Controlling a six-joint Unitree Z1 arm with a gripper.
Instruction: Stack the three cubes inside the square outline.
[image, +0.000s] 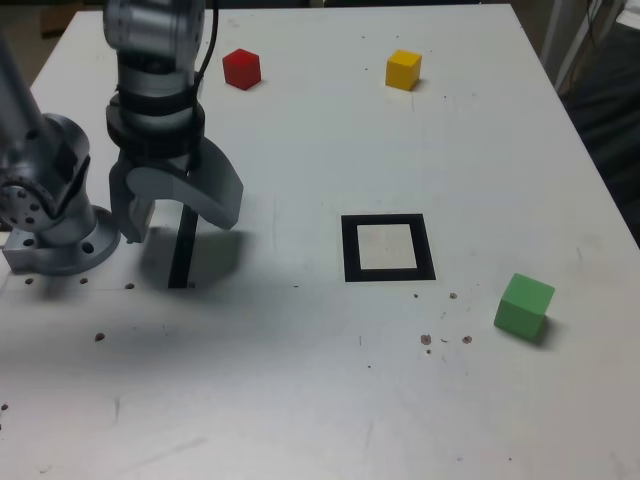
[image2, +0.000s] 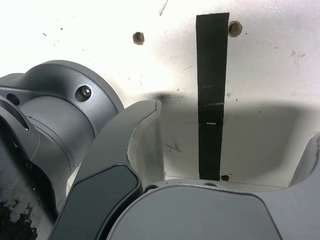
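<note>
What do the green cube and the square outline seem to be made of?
Green cube: probably painted wood or foam, matte; its faces are evenly coloured without glare.
Square outline: looks like flat black tape, dull; it has crisp straight edges and no visible thickness, though paint or print is possible.

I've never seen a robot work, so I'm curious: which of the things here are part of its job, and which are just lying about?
Part of the job:
- red cube
- yellow cube
- green cube
- square outline
- end effector, open

Just lying about:
- black strip
</note>
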